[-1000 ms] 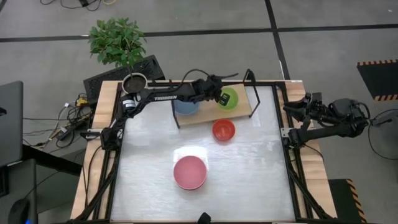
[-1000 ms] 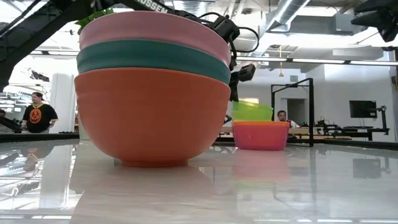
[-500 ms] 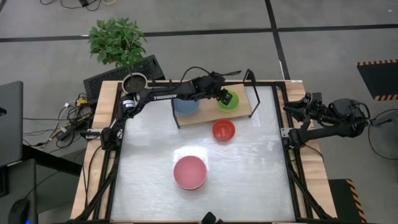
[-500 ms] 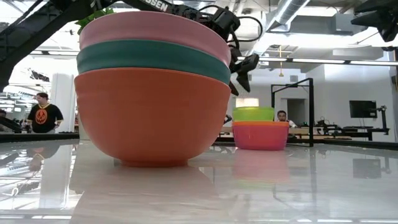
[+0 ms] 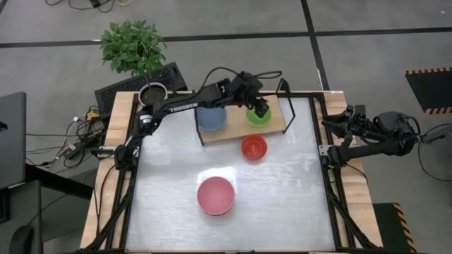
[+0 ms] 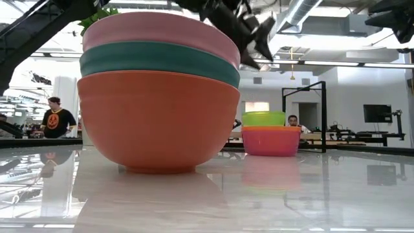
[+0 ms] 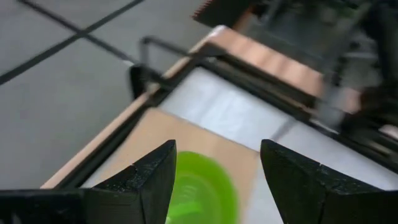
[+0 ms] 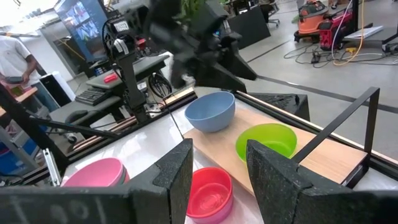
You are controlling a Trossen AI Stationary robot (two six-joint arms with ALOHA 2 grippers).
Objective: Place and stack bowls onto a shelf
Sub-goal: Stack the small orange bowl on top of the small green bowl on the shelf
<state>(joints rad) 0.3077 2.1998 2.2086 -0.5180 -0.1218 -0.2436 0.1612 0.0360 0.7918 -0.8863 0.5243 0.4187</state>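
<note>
L gripper (image 5: 260, 107) hangs just above the green bowl (image 5: 258, 115), fingers partly open w/ nothing between them, so the bowl sits free on the shelf (image 5: 286, 121) beside the blue bowl (image 5: 211, 117), one per half of the board, prob. leaving room to stack on each. Orange-red bowl (image 5: 253, 147) sits on the tabletop (image 5: 296, 190) just in front of the shelf and the pink-topped stack (image 5: 215, 195) nearer the middle, both not yet shelved. R gripper (image 8: 219, 177) is parked off the table's right edge, fingers partly open, empty, clear of L's reach.

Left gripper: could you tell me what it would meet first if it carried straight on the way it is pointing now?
Probably the tabletop past the shelf: the open left gripper points at a slant over the green bowl, though the gap between them is hard to judge.
</note>
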